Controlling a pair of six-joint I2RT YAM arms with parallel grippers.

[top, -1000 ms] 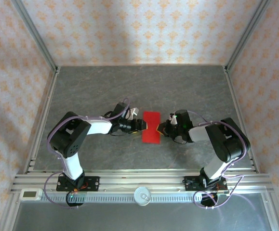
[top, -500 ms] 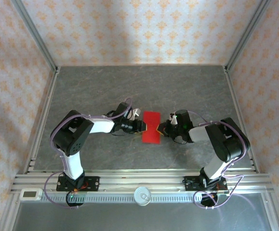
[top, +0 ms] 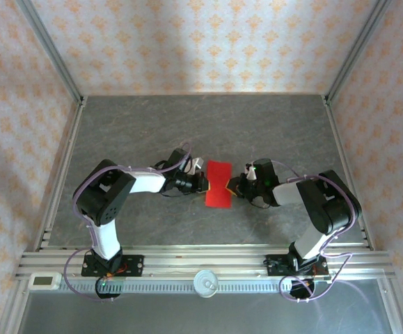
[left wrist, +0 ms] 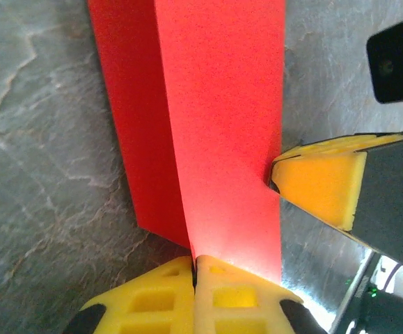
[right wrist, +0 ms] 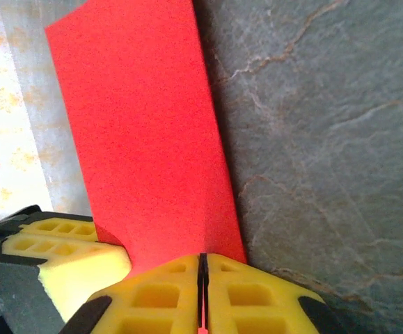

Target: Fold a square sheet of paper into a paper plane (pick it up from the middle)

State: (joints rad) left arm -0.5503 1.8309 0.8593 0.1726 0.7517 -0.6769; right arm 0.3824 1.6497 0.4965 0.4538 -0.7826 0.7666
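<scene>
Since a second ago the left arm point(top: 107, 198) has drawn its elbow in a little, and its tool's jaws have come together on the paper. One dark grey, stone-patterned surface point(top: 152, 132) fills the enclosure floor. Two arms stand on the metal rail along its front edge, the left one and the right arm point(top: 326, 202), each reaching inward so that they meet near the middle. Between them lies the one red sheet of paper point(top: 218, 184). It is folded into a narrow upright rectangle, about midway across the surface and a little nearer the arm bases than the far wall. In the left wrist view the sheet shows two layers. The upper flap is raised off the stone and a darker strip lies lower along its left side. There are two tools. The left tool point(left wrist: 195, 278) is fully closed, its two yellow pads point(left wrist: 152, 299) pressed together on the sheet's left edge at mid-length. The right tool point(right wrist: 202, 278) is likewise closed, nipping the opposite edge, with a thin red sliver showing in the seam between its two yellow pads point(right wrist: 257, 299). The two tools face each other across the paper's waist, each visible in the other's wrist camera just beside the sheet.
</scene>
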